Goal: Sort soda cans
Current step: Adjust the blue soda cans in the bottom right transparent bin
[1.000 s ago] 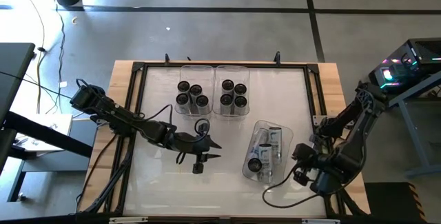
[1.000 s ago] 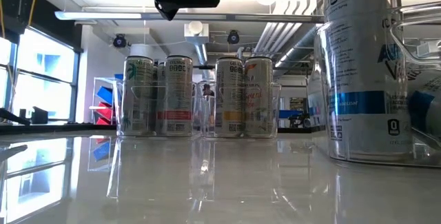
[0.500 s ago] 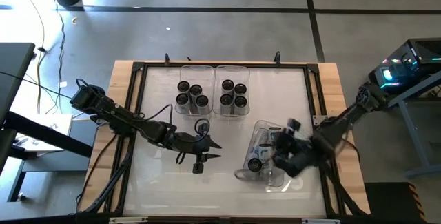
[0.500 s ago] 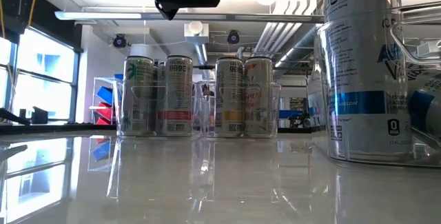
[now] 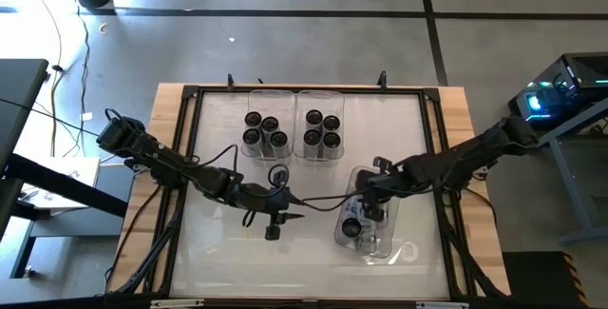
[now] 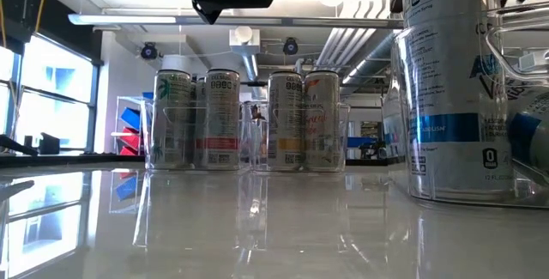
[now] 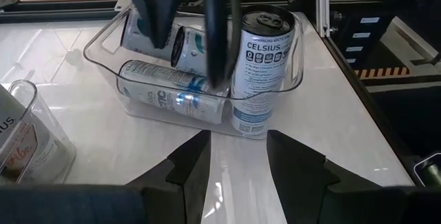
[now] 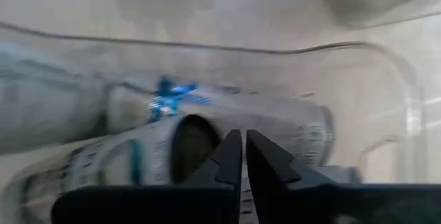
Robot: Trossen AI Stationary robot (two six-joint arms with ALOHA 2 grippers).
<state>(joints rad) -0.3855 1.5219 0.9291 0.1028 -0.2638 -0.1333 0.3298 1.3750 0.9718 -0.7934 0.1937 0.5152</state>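
A clear bin point(image 5: 391, 181) near the table's right side holds soda cans: one upright point(image 7: 265, 65) at its near end and several lying on their sides point(image 7: 172, 89). My right gripper point(image 5: 367, 201) hangs shut over these lying cans point(image 8: 207, 148), pointing steeply down. My left gripper point(image 5: 290, 206) hovers open above mid-table, left of that bin, with nothing between its fingers point(image 7: 238, 138). Two clear bins at the far side hold more cans standing upright point(image 5: 263, 130) point(image 5: 322, 128). My right gripper stands shut right above the lying cans in the bin. The blurred wrist view does not settle whether its tips touch a can.
The two far bins point(image 5: 266, 93) point(image 5: 321, 93) stand side by side against the black frame point(image 5: 304, 88) that rims the white tabletop. A black cable point(image 5: 318, 198) runs between my left gripper and the near bin. Bare tabletop lies at the near left.
My right gripper has swung from the table's near right corner toward the left and far side, coming over the bin of lying cans and dipping a little. It has rolled on the way. My left arm has kept still.
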